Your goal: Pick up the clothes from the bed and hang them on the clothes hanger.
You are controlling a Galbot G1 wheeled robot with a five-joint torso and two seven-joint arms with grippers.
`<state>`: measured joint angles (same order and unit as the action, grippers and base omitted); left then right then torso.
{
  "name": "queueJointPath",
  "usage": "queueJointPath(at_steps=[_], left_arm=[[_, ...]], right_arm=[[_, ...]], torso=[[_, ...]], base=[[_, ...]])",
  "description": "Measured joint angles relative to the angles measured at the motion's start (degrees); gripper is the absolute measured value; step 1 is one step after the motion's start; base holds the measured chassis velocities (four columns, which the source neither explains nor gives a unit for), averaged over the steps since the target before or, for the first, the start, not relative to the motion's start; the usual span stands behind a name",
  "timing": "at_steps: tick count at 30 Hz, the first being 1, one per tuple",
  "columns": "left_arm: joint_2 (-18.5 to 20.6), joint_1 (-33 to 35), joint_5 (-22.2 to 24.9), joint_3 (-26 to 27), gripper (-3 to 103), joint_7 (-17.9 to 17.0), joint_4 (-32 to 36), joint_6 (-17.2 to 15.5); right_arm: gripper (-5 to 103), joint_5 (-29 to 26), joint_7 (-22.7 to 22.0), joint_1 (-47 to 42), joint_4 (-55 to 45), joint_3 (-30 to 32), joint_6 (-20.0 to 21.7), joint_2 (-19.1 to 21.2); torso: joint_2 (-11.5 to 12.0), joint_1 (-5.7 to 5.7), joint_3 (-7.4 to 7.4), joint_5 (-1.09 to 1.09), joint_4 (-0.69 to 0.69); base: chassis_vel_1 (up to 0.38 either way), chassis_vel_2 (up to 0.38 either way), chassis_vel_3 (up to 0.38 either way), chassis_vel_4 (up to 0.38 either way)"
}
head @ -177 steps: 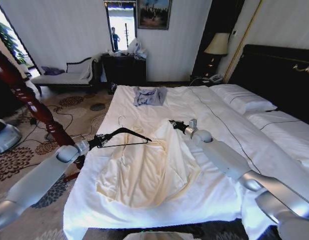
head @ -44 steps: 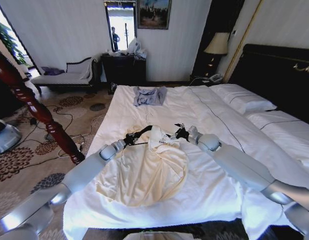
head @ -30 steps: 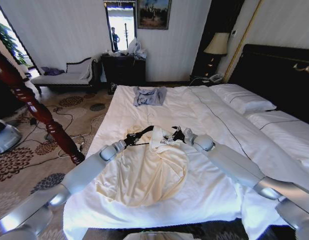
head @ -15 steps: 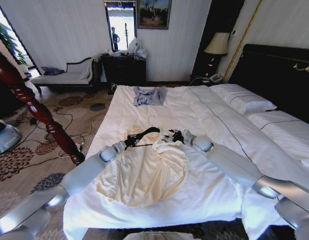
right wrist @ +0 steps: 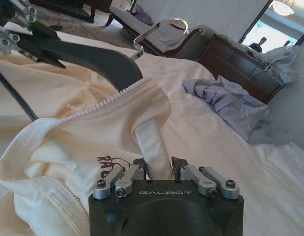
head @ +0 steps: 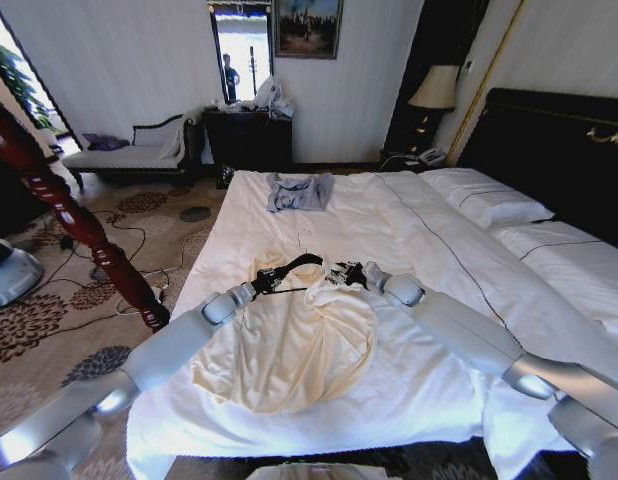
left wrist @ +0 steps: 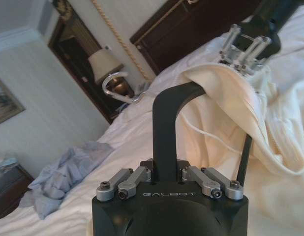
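The cream clothes (head: 299, 345) lie bunched on the bed (head: 429, 400). My right gripper (head: 347, 272) is shut on a strip of the cream fabric (right wrist: 154, 145) by the zippered collar and holds it slightly off the duvet. My left gripper (head: 261, 282) is shut on one arm of the black clothes hanger (head: 291, 266). The hanger's silver hook (head: 304, 240) points toward the far end of the bed. In the left wrist view the hanger (left wrist: 164, 123) runs from the left gripper (left wrist: 164, 169) under the raised collar (left wrist: 226, 93), right beside the right gripper (left wrist: 243, 46).
A small grey-blue garment (head: 297, 192) lies at the bed's far end. White pillows (head: 489, 205) and a black headboard (head: 559, 150) are on the right. A dark red wooden stand (head: 59, 200) leans over the patterned carpet on the left, with cables on the floor.
Both arms came together over the shirt. The right gripper took hold of the collar. In the last second the hanger's end pushed into the collar, which sank a little.
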<state>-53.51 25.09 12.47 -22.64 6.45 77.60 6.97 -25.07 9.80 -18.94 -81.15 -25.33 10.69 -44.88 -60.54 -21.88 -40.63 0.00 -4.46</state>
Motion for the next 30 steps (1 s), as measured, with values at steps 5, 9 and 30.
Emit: queueJointPath(at_steps=[5, 9, 30], left_arm=[[2.09, 1.31, 1.18, 0.92, 35, -2.54, 2.71, -1.12], [3.69, 2.88, 1.96, 1.46, 51, -4.44, 5.5, -1.97], [14.75, 25.26, 14.08, 25.22, 100, -11.42, 18.59, -8.13]], right_arm=[[25, 0.01, -1.09, -0.49, -0.27, 1.3, -0.39, 0.48], [23, 0.25, -1.38, -1.49, -0.99, 2.45, -0.64, 1.29], [19, 13.13, -11.06, -6.58, -2.92, 6.66, -7.61, 1.52]], torso=[[0.0, 0.0, 0.0, 0.0, 0.01], [0.0, 0.0, 0.0, 0.0, 0.02], [-0.01, 0.01, 0.01, 0.0, 0.02]], base=[[0.0, 0.0, 0.0, 0.0], [0.0, 0.0, 0.0, 0.0], [0.0, 0.0, 0.0, 0.0]])
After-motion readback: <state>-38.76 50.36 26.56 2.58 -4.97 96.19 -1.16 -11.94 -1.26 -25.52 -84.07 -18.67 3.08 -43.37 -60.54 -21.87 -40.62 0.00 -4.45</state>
